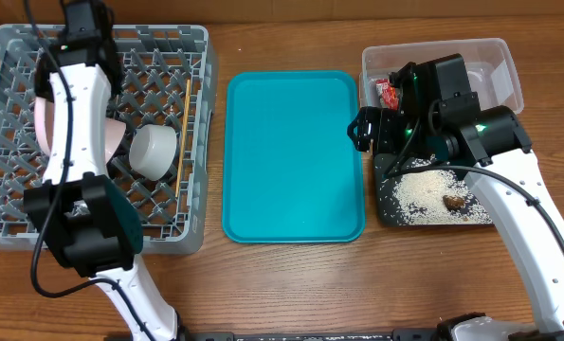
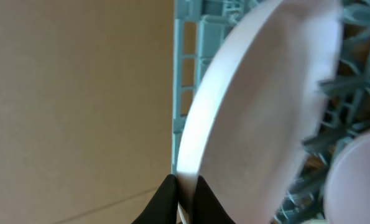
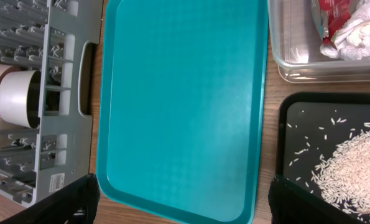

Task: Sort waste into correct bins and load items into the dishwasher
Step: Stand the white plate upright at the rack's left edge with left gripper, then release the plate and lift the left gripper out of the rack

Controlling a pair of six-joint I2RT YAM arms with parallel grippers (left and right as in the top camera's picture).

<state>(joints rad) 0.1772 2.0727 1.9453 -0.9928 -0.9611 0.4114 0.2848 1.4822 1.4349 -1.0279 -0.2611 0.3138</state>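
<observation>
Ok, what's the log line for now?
left gripper: shut on pink plate at dish rack | right gripper: open, empty | rice: in black tray

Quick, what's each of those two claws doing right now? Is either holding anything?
Left gripper: closed on the rim of the pink plate.
Right gripper: open, holding nothing.
</observation>
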